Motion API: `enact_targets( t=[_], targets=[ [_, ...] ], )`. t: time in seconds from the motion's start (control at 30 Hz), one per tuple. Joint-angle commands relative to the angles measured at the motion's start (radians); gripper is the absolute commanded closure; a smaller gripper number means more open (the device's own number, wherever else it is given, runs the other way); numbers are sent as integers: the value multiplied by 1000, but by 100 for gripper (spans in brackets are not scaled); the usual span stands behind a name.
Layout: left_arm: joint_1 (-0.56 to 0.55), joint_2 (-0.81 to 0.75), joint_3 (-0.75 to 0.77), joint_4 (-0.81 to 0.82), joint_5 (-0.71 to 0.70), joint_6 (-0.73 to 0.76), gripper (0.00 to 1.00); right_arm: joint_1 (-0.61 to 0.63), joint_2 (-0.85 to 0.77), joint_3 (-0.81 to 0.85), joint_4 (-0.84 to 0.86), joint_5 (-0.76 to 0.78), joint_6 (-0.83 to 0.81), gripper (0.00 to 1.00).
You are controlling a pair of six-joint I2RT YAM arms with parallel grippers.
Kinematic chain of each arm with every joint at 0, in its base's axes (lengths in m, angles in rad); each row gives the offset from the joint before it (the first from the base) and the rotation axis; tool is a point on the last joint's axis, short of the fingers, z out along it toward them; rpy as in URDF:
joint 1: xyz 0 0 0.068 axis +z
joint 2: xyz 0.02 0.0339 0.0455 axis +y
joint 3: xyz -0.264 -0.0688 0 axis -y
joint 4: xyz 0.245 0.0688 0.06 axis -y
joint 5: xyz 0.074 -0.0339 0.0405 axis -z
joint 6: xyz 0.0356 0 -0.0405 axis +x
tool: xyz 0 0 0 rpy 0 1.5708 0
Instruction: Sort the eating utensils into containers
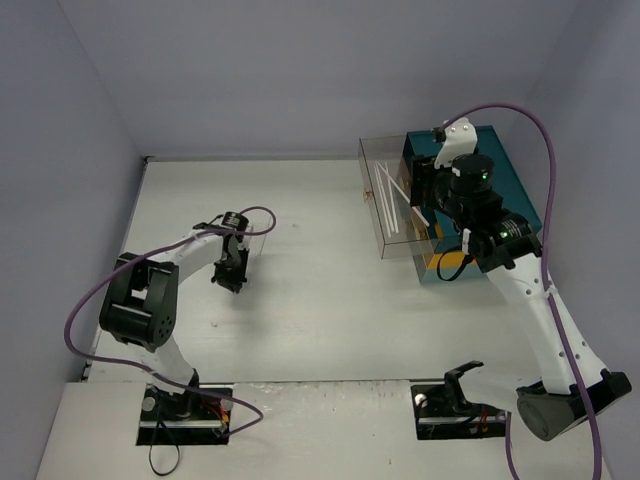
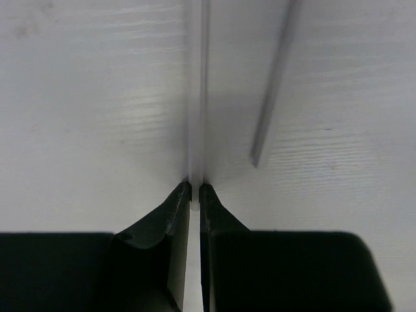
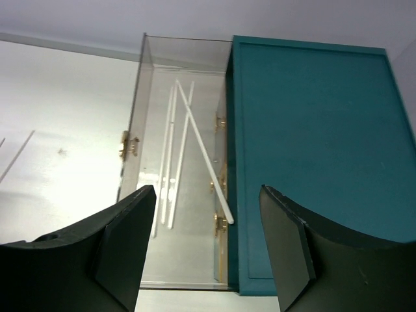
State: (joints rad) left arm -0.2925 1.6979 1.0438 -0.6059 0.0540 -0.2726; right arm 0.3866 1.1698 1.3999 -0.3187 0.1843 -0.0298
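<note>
With the left end effector [image 2: 195, 190] clamped on the end of a slim pale utensil [image 2: 197, 97] lying on the tabletop [image 2: 91, 110], the pick-up step was in hand, and next it likely needed lifting across to the clear container [image 3: 192, 255] under the right end effector [image 3: 207, 192], whose jaws stood apart.

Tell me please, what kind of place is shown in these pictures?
Most likely a robot test cell in a lab. Bare pale walls enclose a plain white table, the left arm and right arm are mounted at its near edge, and a clear drawer sticks out of a teal chest.
</note>
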Motion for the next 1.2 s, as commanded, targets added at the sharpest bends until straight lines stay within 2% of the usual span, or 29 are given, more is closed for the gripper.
enact_targets(
  t=[0.0,0.1,0.23,0.47,0.57,0.67,0.8,1.0,1.17],
  targets=[
    [53,-140,19,-60,-20,-17,100,-4,-6,32,58,-160,17,38],
    [56,-237,52,-60,42,-52,100,-4,21,53,60,-328,78,36],
    [48,-362,114,-5,149,-150,100,3,66,80,79,-463,187,32],
    [-32,-532,144,250,283,-375,100,53,106,108,182,-621,330,27],
    [-84,-567,143,382,286,-469,100,97,134,125,213,-635,357,27],
    [-203,-576,141,501,249,-533,100,172,171,146,245,-639,389,28],
    [-290,-564,136,641,231,-593,100,196,200,149,288,-643,438,29],
    [-355,-541,160,681,224,-597,100,204,214,148,308,-638,457,32],
    [-400,-523,188,686,211,-576,100,204,230,142,308,-637,467,39]
  ],
)
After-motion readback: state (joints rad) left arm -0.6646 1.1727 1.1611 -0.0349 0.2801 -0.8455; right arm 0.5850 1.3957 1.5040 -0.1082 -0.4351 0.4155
